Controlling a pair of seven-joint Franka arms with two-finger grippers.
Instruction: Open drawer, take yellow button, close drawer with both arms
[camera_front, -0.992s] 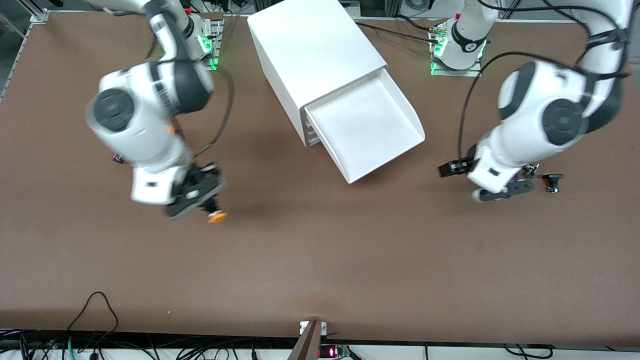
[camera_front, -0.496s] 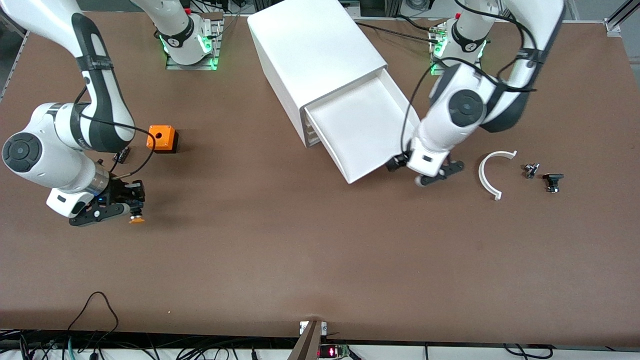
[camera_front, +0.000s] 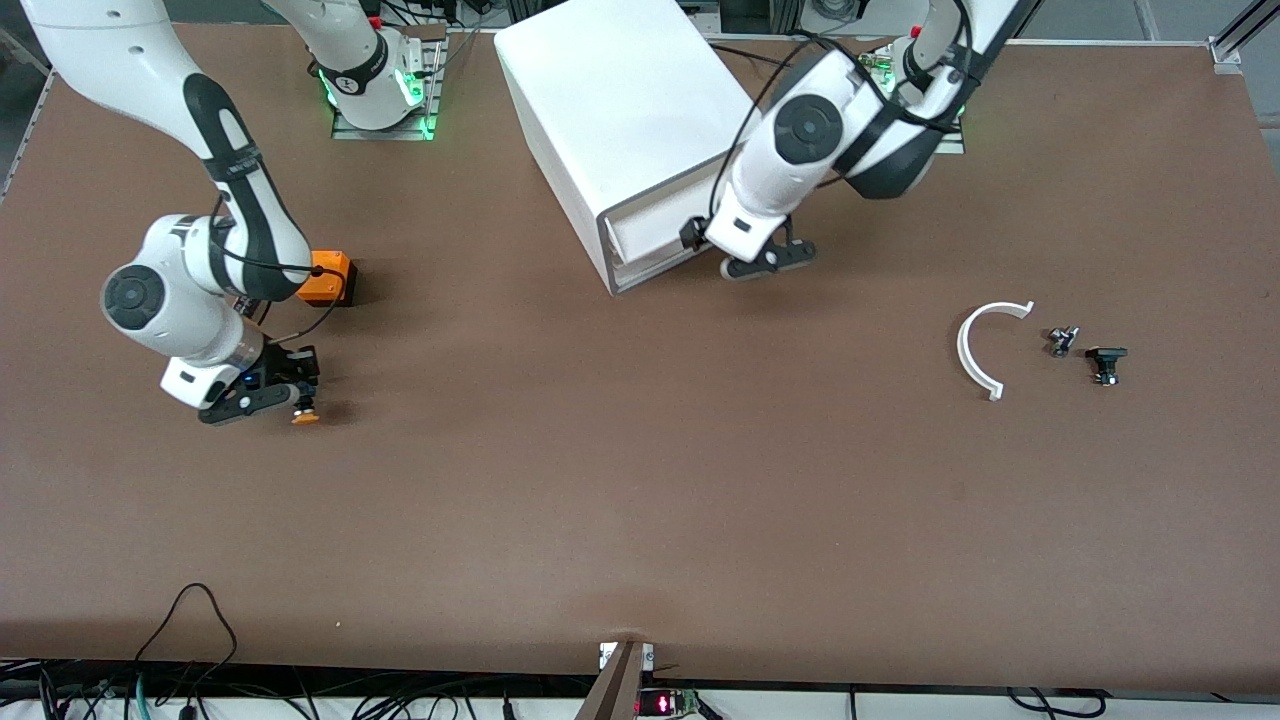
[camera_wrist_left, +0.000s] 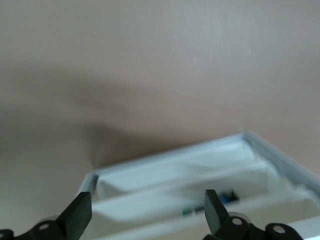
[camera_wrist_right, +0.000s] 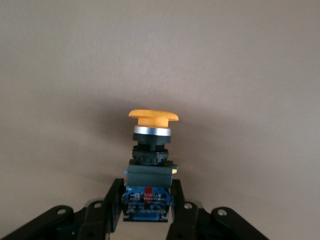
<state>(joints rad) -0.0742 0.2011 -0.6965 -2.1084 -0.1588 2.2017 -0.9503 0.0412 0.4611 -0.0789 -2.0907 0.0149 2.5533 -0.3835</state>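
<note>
Your right arm reaches down from its base with the elbow bent, wrist low over the desk toward its own end; its right hand (camera_front: 290, 398) has its 2 fingers (camera_wrist_right: 111, 200) clamped on the button (camera_wrist_right: 151, 145). Your left arm folds close to its base, the left hand (camera_front: 765, 262) spread wide at the cabinet's front.

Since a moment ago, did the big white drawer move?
Yes. The drawer slid back into the white cabinet and is almost shut, with the left hand at its front. The cabinet stayed put.
</note>
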